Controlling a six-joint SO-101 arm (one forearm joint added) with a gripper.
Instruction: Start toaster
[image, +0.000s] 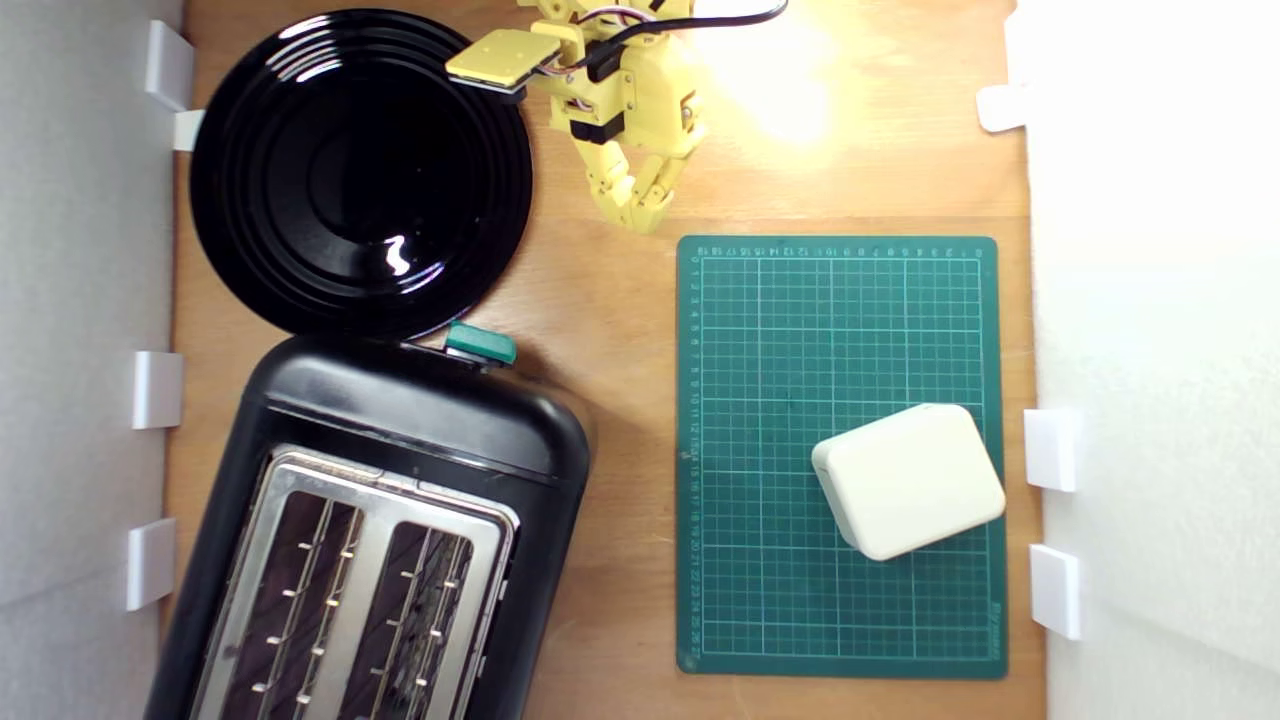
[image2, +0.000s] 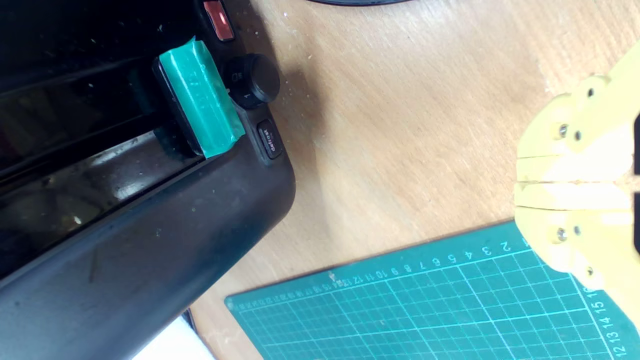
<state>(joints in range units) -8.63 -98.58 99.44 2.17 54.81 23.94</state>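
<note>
Wood tabletop (image: 600, 330) w/ white side walls (image: 1150, 300); bright glare at far edge.

Exterior view: plate (image: 360, 170) above toaster (image: 400, 520) (touching), mat (image: 840, 330) on right
</note>
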